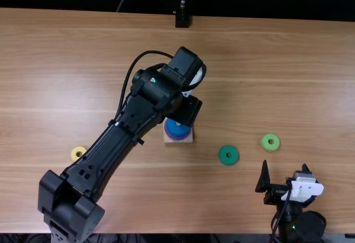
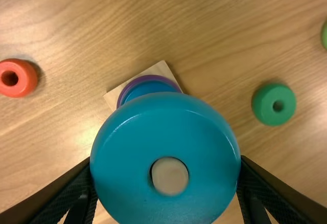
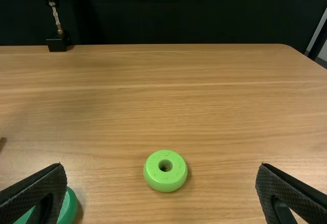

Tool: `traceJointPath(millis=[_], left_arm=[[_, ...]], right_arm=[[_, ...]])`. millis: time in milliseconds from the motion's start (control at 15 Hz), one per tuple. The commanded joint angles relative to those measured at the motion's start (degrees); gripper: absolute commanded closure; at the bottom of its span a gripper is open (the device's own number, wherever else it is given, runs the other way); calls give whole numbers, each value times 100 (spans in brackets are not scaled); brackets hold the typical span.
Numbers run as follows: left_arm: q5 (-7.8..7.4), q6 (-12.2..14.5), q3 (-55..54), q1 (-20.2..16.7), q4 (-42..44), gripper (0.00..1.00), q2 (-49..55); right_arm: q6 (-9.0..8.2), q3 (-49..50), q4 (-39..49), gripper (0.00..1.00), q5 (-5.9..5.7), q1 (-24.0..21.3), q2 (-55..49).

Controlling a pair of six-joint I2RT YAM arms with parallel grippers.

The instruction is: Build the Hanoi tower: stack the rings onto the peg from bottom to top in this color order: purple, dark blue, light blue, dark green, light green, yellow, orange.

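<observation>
The left gripper (image 1: 186, 111) is pinching the light blue ring (image 2: 125, 157) in line with the peg (image 2: 170, 176), above the stacked purple ring (image 2: 123, 92) and dark blue ring (image 2: 152, 86), while the right gripper (image 1: 285, 164) is hovering, spread wide, near the light green ring (image 1: 265, 142).

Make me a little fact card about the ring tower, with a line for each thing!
Tower base: square, wooden
Rings below the held one: purple, with dark blue on top
Ring in left gripper: light blue
Peg: its tip shows in the light blue ring's hole
Right gripper: open, holding nothing
Loose rings on the table: dark green, light green, yellow, orange
Next color after light blue: dark green
</observation>
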State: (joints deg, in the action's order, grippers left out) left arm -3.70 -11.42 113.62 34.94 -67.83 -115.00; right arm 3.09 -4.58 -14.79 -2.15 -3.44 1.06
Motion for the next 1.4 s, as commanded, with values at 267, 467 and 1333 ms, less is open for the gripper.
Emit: traceJointPath(millis=[267,467,1333], left_arm=[[-83,-39,160,83,2,0,-137],[-505,-39,151,13,-9,0,-119],[-494,-8,-429,-1437,698,0,2105]], right_arm=[[-3,379,-394,0,-6,-69,-106],[-3,379,-394,0,-6,-69,-106],[-3,379,-394,0,-6,-69,-106]])
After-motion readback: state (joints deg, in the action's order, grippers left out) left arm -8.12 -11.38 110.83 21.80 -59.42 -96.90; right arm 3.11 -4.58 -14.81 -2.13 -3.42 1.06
